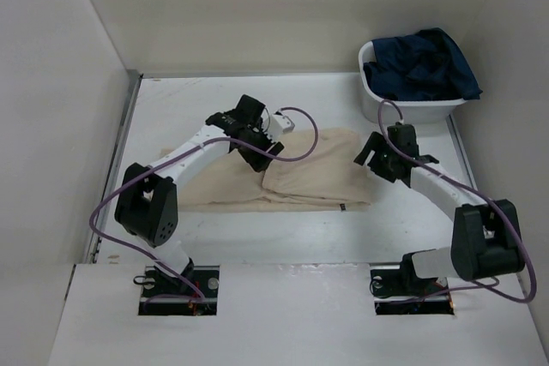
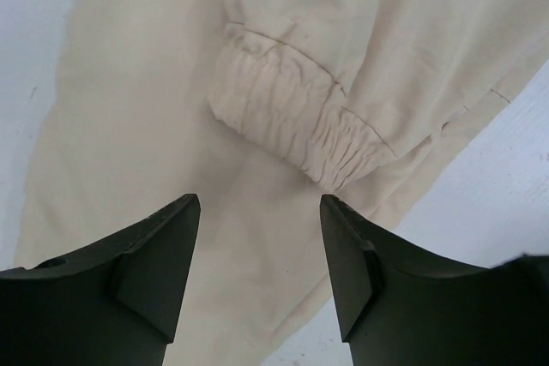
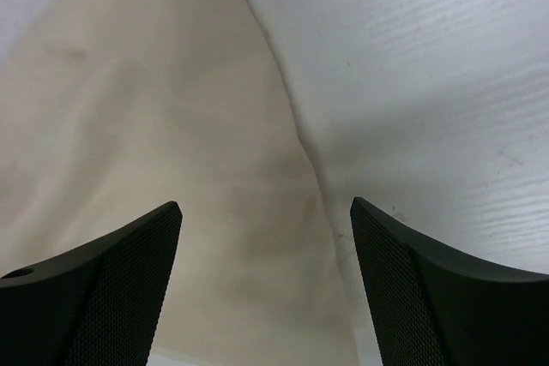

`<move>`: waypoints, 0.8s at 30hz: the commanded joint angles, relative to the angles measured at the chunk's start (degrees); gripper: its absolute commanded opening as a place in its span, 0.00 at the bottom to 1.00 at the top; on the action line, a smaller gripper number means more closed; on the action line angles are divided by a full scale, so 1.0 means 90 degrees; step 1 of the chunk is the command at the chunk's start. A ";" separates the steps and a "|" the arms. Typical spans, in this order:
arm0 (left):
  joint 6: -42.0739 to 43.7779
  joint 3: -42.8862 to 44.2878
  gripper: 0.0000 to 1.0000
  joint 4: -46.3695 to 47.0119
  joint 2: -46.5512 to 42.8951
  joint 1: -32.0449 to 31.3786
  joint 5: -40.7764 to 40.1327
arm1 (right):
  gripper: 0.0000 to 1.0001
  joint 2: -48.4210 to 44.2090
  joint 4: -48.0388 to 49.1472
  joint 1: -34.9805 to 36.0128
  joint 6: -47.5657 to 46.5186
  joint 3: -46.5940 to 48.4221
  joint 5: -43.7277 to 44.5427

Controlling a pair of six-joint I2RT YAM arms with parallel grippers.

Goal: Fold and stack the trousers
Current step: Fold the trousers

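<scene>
Hovering mid-fold over the trousers (image 1: 300, 173), left gripper (image 2: 259, 203) and right gripper (image 3: 266, 203), both spread empty, should pinch an edge next.

top: high, rear, looking down-forward | wrists: close, looking down | shared: trousers (image 1: 317, 173) on table (image 1: 171, 109)

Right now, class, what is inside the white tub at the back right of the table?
A heap of dark blue clothing fills the white tub, spilling over its rim. How many garments there are, and anything beneath them, is covered from view.
</scene>
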 commanded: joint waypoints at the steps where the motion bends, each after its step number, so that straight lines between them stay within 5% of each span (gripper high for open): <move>1: -0.0137 0.0280 0.58 -0.0018 -0.0279 0.0161 0.0150 | 0.84 0.0465 0.0678 -0.0101 0.0003 -0.0110 -0.0793; 3: -0.0176 0.0309 0.58 0.0041 -0.0289 0.0210 0.0140 | 0.84 0.0768 0.0748 -0.0101 -0.0094 -0.0013 -0.0970; 9: -0.0274 0.0466 0.59 0.0197 -0.0230 0.0259 0.0004 | 0.58 0.1344 0.0544 -0.0131 -0.0300 0.0455 -0.1078; 16: -0.0137 0.0261 0.60 0.0110 -0.0552 0.1360 -0.0650 | 0.00 0.1726 -0.0003 -0.0160 -0.0466 0.0934 -0.1156; 21: -0.0070 -0.0022 0.60 -0.0027 -0.0602 0.3235 -0.0787 | 0.00 0.1230 -0.0442 -0.0345 -0.0787 0.1081 -0.0923; 24: -0.0011 -0.0256 0.59 -0.0008 -0.0339 0.3647 -0.1157 | 0.00 0.0625 -0.1212 -0.0579 -0.1304 0.1373 -0.0601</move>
